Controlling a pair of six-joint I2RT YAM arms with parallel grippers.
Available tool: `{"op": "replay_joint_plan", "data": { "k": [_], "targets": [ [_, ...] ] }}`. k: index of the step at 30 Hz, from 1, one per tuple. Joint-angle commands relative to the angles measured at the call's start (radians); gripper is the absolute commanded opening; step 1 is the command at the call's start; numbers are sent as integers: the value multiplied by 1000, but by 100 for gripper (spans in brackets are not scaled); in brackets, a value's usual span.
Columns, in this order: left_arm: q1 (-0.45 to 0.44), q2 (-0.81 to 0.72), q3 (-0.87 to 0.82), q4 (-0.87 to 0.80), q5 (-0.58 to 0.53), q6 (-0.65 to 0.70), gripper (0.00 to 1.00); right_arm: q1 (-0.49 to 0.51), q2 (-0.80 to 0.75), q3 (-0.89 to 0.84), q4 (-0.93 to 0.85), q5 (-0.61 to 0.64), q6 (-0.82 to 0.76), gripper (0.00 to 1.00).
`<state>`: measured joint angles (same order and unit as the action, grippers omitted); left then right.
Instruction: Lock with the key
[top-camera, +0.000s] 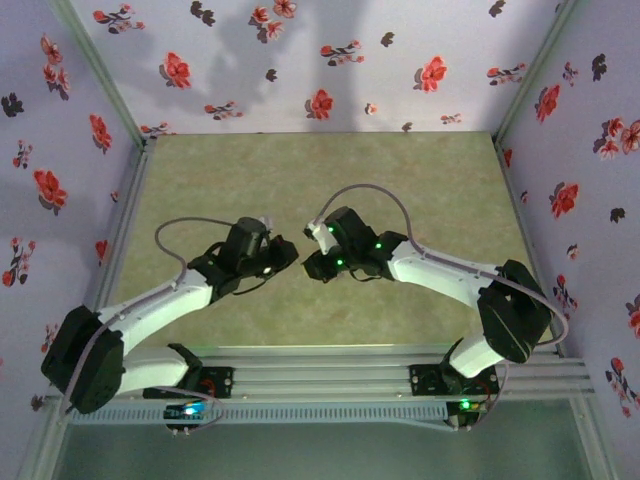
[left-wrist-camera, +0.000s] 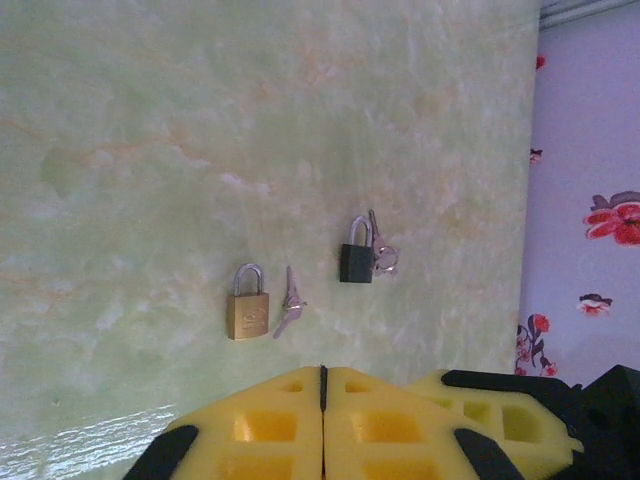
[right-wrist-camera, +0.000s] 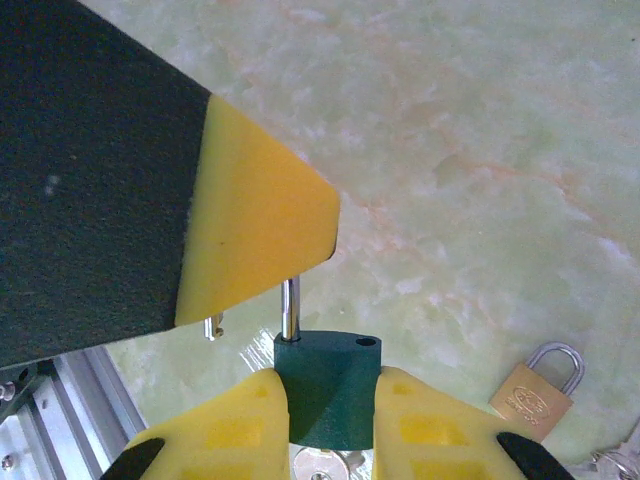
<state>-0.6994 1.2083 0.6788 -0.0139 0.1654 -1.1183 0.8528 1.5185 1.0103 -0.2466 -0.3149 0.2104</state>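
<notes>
My right gripper (right-wrist-camera: 330, 378) is shut on the body of a dark green padlock (right-wrist-camera: 328, 395), held above the table. Its silver shackle (right-wrist-camera: 290, 308) stands open, its free end (right-wrist-camera: 213, 326) hanging clear of the body. A silver key head (right-wrist-camera: 320, 468) shows just under the padlock. My left gripper (left-wrist-camera: 323, 372) is shut, and one of its yellow fingers (right-wrist-camera: 255, 240) covers the top of the shackle, so the grip itself is hidden. In the top view both grippers (top-camera: 300, 258) meet tip to tip over the middle of the table.
On the green marbled table (left-wrist-camera: 200, 150) below lie a brass padlock (left-wrist-camera: 247, 304) with keys (left-wrist-camera: 289, 303) beside it and a black padlock (left-wrist-camera: 356, 255) with keys (left-wrist-camera: 383, 255). The brass padlock (right-wrist-camera: 538, 392) lies to the right of my right gripper. Floral walls (top-camera: 320, 60) enclose the table.
</notes>
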Motion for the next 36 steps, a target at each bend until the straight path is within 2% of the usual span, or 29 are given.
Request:
{"op": "replay_joint_plan", "data": {
  "k": [1,9,19,26,36],
  "targets": [
    [6,-45,-39,30,-75,-12,0,5,-22,-10,29,-5,-9,16],
    [-2,-53,-71,132,-69,4,0,6,-15,-11,33,-8,-6,18],
    [-5,-59,-40,54,-78,14,0,7,-23,-15,35,-8,-8,25],
    [3,-35,-31,22,-76,0,0,6,-45,-27,40,11,-10,36],
    [11,-29,13,-35,-75,52,0,8,-70,-39,43,31,-16,45]
  ]
}}
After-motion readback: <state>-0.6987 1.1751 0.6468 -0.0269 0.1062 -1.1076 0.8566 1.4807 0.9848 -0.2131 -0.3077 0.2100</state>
